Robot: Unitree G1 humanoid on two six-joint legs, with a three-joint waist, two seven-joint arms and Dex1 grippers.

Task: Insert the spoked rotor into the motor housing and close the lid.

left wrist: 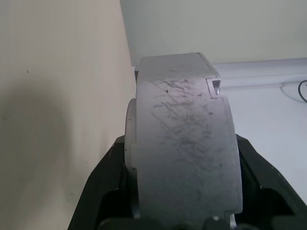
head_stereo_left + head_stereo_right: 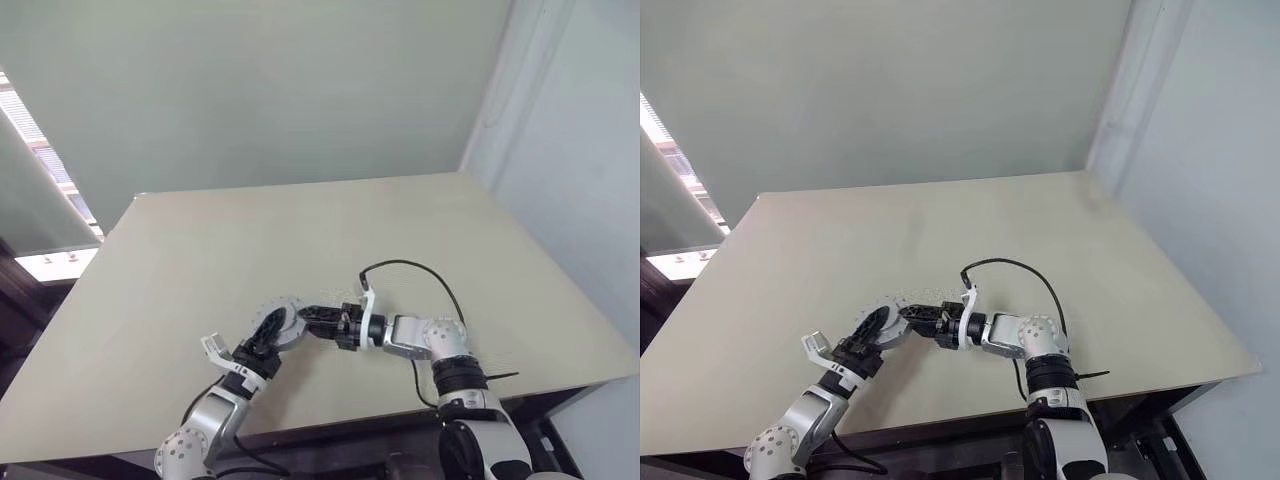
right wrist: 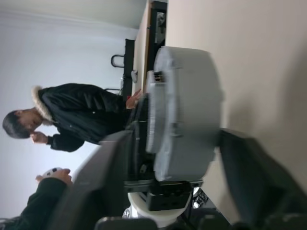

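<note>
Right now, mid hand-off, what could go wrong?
1. The left gripper pinches the grey motor assembly by its scratched sides, off the table; a loose hold could drop it.
2. The right gripper straddles the assembly with gaps at both fingers; pulling back could knock it askew.

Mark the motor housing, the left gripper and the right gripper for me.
motor housing point(image 1: 184, 143), left wrist view, scratched grey side wall.
left gripper point(image 2: 266, 345), left eye view, between fingertips.
right gripper point(image 2: 308, 318), left eye view, between fingertips.

Motor housing point(image 2: 277, 322) above table point(image 2: 300, 230), between both pincers.
</note>
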